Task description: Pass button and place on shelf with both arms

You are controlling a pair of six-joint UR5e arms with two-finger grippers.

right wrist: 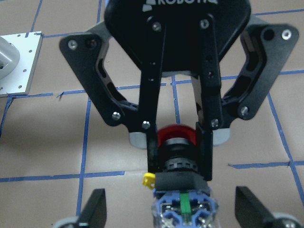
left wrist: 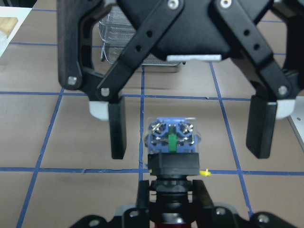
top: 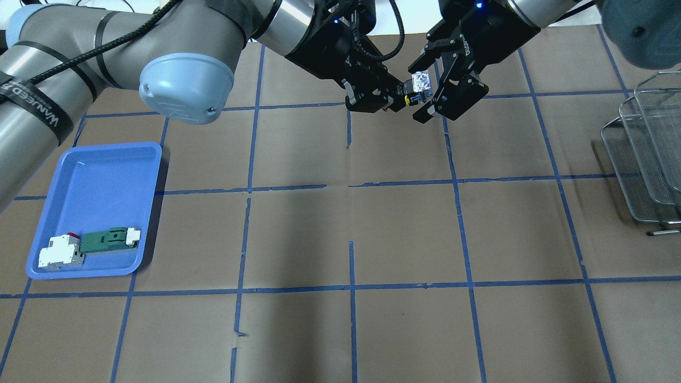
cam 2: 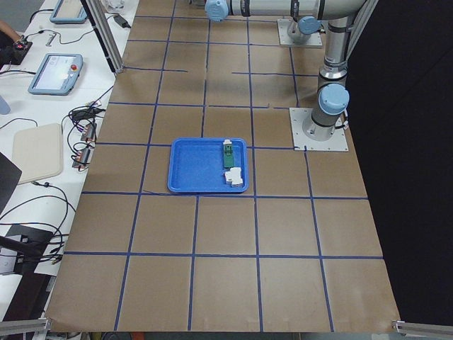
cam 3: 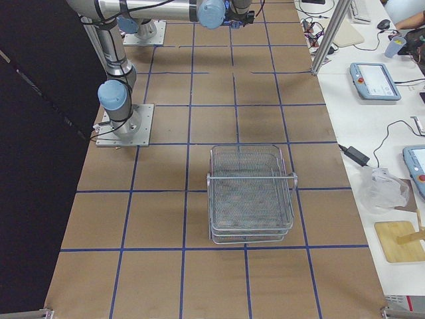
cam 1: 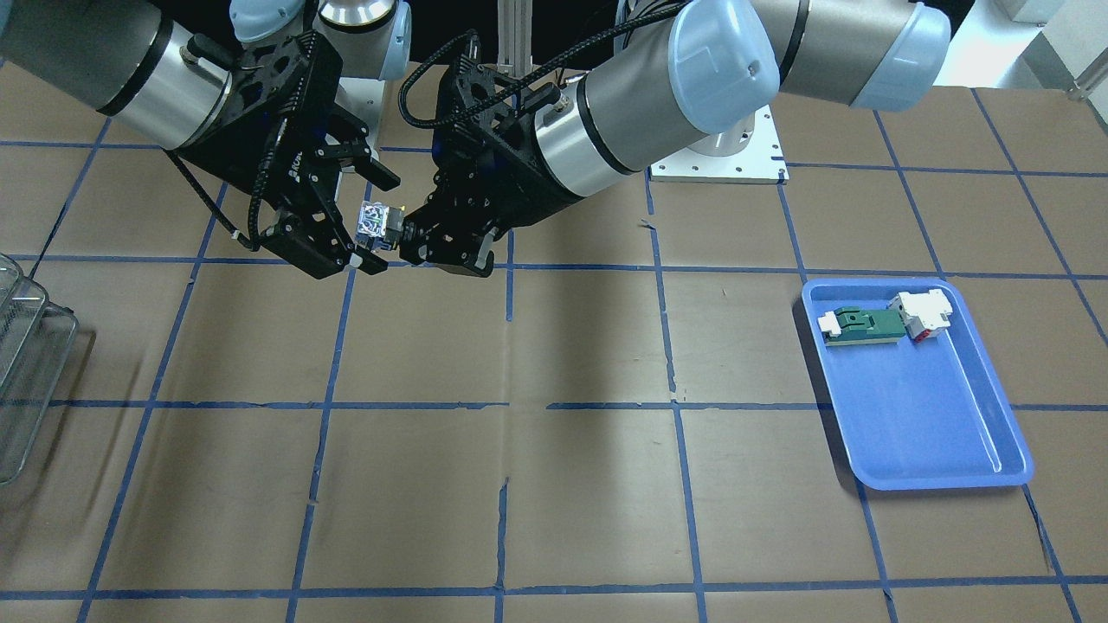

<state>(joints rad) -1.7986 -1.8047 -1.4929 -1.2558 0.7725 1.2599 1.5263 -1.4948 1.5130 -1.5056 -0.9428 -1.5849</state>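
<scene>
The button [top: 422, 81] hangs in mid-air between my two grippers, above the table's far middle. My left gripper [top: 400, 99] is shut on its black neck; the red cap [right wrist: 176, 135] shows between the left fingers in the right wrist view. My right gripper [top: 420, 90] is open, with one finger on either side of the whitish rear block [left wrist: 171, 137], apart from it. In the front-facing view the button [cam 1: 375, 221] sits between the left gripper [cam 1: 409, 243] and the right gripper [cam 1: 379, 223]. The wire shelf [top: 644, 154] stands at the table's right edge.
A blue tray [top: 101, 175] at the table's left holds a white-and-red blocky part [top: 58, 254] and a flat green-and-white part [top: 109, 239]. The shelf also shows in the right exterior view [cam 3: 252, 193]. Brown paper with blue tape lines covers the table.
</scene>
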